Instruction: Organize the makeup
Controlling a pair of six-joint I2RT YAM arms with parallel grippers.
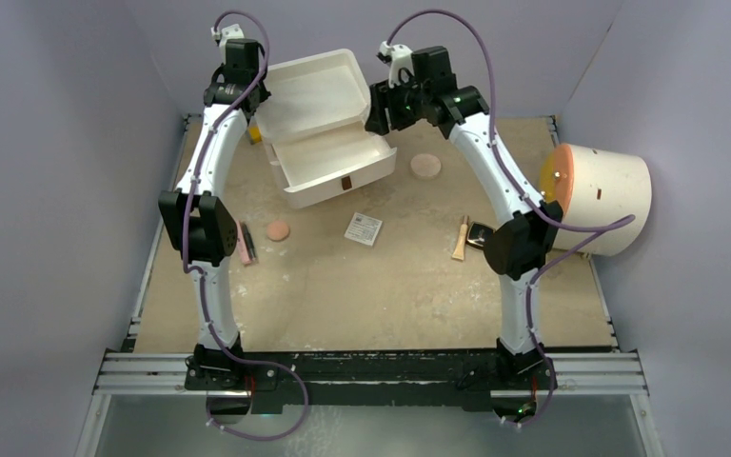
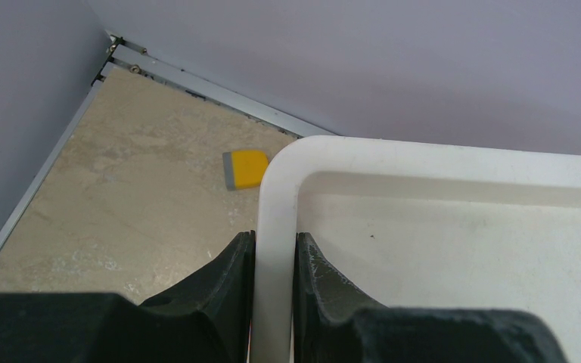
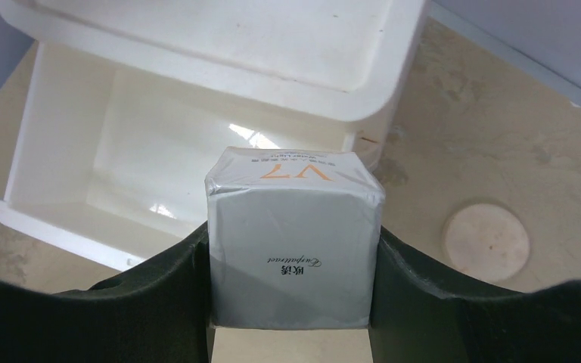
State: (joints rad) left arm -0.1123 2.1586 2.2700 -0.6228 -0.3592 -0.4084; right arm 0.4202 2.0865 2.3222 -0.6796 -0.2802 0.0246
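A white case stands open at the back, its lid raised. My left gripper is shut on the lid's left rim, one finger on each side. My right gripper is shut on a silver-white wrapped box with orange "V7" print, held above the case's open tray. On the table lie a large peach disc, a small peach disc, a white patterned box, a tan tube, a black compact and a pink-and-black stick.
A yellow block lies behind the lid's left corner. A big cream cylinder with an orange face lies at the right edge. Purple walls close in the back and sides. The large disc also shows in the right wrist view.
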